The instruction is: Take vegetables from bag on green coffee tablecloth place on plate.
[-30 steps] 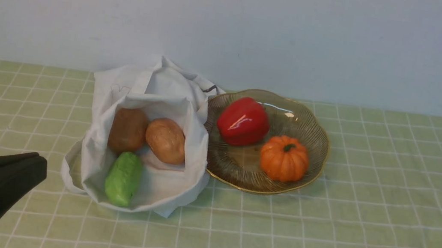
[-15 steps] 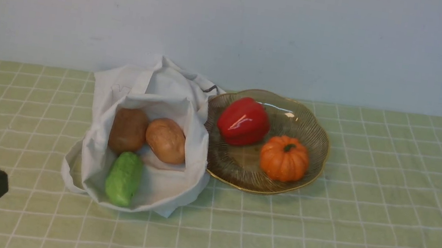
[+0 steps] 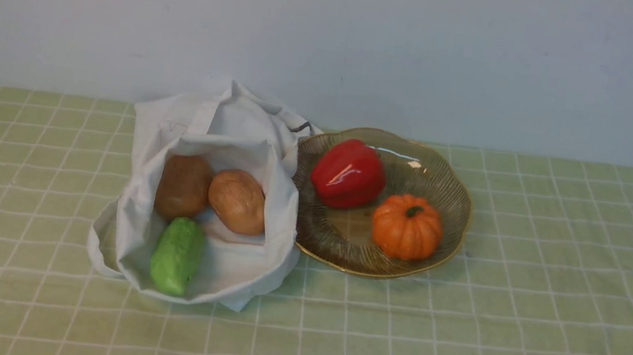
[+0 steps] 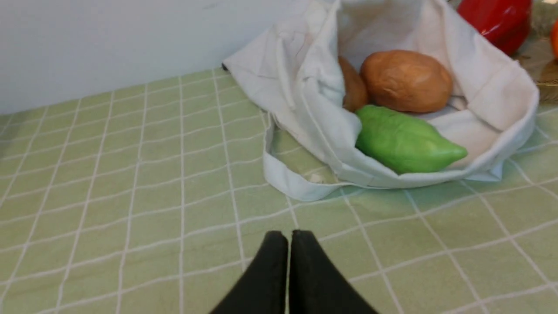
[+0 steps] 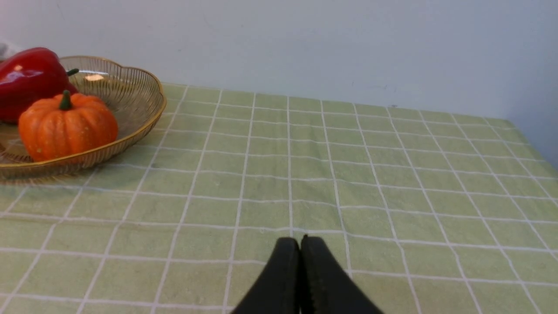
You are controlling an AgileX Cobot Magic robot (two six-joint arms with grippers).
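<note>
- Left gripper [image 4: 289, 237]: jaws pressed together, holding nothing, poised over bare green coffee tablecloth [image 3: 454, 345] well short of the bag [image 3: 131, 219]. In the front view only a dark sliver shows at the lower left corner. Risk: an approach made with the jaws together would shove the vegetables instead of taking one up.
- Bag: lies slumped with its mouth open toward the robot; a loose strap trails on the tabletop at its near left side. Risk: soft cloth may be pinched along with a vegetable, dragging the whole bag toward the plate [image 3: 457, 191].
- Gourd [image 3: 177, 255]: foremost in the bag mouth, lying lengthwise, bumpy and tapered. Judged the easiest next pick, but a grip near the narrow end could slip.
- Two potatoes [image 3: 184, 186] [image 3: 237, 200]: side by side behind the gourd, touching or nearly so. Risk: reaching over the gourd may nudge them deeper under the cloth fold.
- Plate: just beside the bag's right edge, already carrying the red bell pepper [image 3: 349, 174] and an orange pumpkin [image 3: 407, 227]. Open space remains mainly at its near left. Risk: three more rounded items on a shallow plate may roll, knock the glossy pepper, or tip over the rim.
- Right gripper [image 5: 300, 244]: jaws together, empty, over bare cloth well right of the plate; not seen in the front view.
</note>
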